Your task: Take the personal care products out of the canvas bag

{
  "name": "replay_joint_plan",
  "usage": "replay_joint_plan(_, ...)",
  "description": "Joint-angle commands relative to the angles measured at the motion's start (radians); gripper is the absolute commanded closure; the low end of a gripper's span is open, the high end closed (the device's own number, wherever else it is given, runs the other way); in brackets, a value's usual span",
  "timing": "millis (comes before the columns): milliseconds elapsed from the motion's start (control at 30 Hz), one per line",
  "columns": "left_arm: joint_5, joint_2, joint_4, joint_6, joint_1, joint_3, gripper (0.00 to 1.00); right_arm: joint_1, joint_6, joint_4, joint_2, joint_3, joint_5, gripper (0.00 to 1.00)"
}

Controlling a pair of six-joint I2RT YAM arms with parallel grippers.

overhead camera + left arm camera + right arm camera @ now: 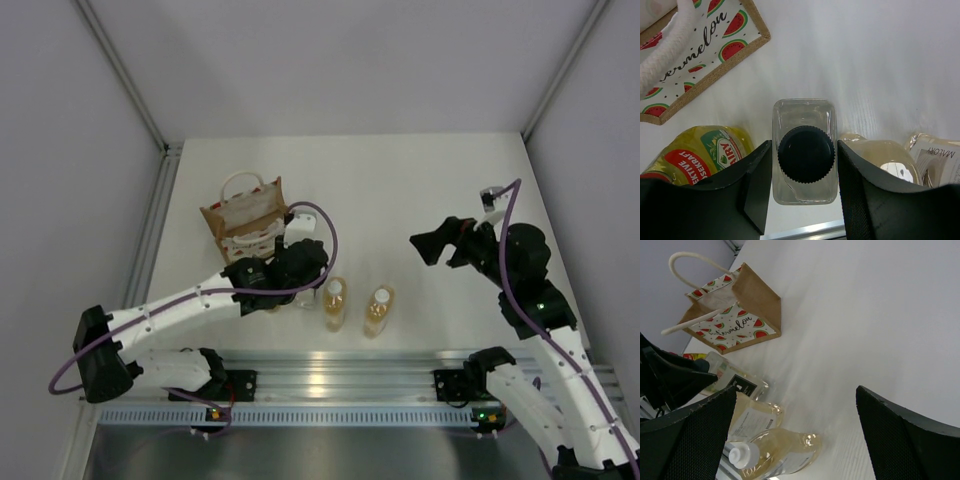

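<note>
Bottle (805, 155), clear and square with a ribbed dark cap, stands upright on the table, clamped by the left gripper (805, 167). Right gripper (796, 390) spread wide, empty.

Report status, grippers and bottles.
Left gripper shut on upright clear bottle. Right gripper open, empty. Yellow bottle, two amber bottles out of canvas bag. Nothing blocking.

Diffuse overhead light, bright and even in all three views. The white table (430, 190) looks light grey, and shadows under objects are faint and soft-edged. The top view is slightly soft overall. In the left wrist view the clear bottle (804, 115) is sharp with small glints, while the left fingers (875, 200) are dark and blurred. In the right wrist view the right fingers (910, 440) are near-black silhouettes.
</note>
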Motion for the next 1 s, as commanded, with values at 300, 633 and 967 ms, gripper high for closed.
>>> replay_joint_plan(300,-0.157,-0.002,0.148,-0.079,-0.054,-0.010,0.88,-0.008,-0.017,-0.082,-0.091,0.050,-0.012,0.00)
replay_joint_plan(633,-0.170,-0.010,0.148,-0.120,-0.054,-0.048,0.62,-0.008,-0.019,-0.086,-0.105,0.059,-0.014,0.00)
replay_joint_plan(967,-0.153,-0.085,0.145,-0.054,-0.054,0.004,0.20,-0.008,-0.034,-0.094,-0.087,0.064,0.014,0.00)
